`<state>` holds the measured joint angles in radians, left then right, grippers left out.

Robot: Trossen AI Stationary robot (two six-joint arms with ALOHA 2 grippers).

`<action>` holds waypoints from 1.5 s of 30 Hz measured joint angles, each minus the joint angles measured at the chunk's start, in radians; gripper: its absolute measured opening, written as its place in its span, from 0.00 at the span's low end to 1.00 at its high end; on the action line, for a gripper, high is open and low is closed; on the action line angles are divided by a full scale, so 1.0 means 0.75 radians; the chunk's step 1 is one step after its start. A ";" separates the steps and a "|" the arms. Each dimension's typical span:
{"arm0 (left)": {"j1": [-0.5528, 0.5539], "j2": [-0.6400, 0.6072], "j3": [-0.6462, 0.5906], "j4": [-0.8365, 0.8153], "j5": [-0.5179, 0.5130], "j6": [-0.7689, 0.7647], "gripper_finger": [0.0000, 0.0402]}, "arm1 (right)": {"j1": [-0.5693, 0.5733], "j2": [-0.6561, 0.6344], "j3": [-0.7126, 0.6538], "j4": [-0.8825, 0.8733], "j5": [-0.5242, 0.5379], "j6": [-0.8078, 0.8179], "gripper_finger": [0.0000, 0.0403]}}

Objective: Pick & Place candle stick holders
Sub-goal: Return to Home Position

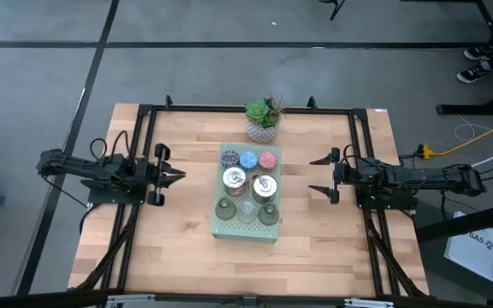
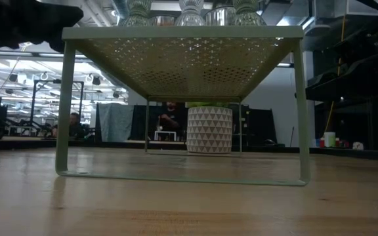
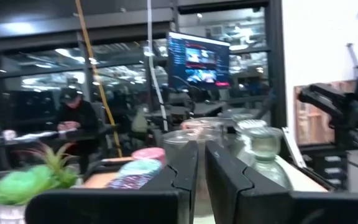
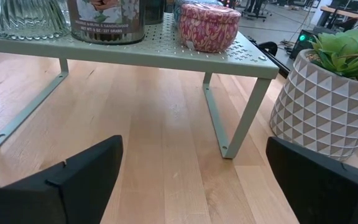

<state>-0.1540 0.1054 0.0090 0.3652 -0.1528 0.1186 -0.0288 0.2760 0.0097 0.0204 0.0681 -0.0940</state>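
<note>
The candle holders (image 1: 234,178) stand together on the green shelf (image 1: 245,232) mid-table, between the two claws: left gripper (image 1: 181,175) pressed together on its left, right gripper (image 1: 315,175) spread empty on its right, neither clearly nearer

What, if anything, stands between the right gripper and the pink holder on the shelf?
Nothing visible. The open right gripper waits to the right; only bare tabletop lies between it and the shelf, at whose edge the pink holder stands. The left gripper, opposite, is moving.
</note>
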 joint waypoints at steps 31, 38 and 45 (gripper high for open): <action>0.053 -0.134 0.001 -0.443 -0.009 -0.287 0.06 | 0.000 0.000 0.000 0.000 0.000 0.000 0.99; 0.052 -0.134 0.001 -0.444 -0.007 -0.339 0.06 | 0.000 0.000 0.000 0.000 0.000 0.000 0.99; 0.052 -0.134 0.001 -0.445 -0.006 -0.340 0.07 | 0.000 0.000 0.000 0.000 -0.001 0.000 0.99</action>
<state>-0.1150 0.0051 0.0093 0.0313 -0.1574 -0.1364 -0.0288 0.2760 0.0097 0.0205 0.0677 -0.0940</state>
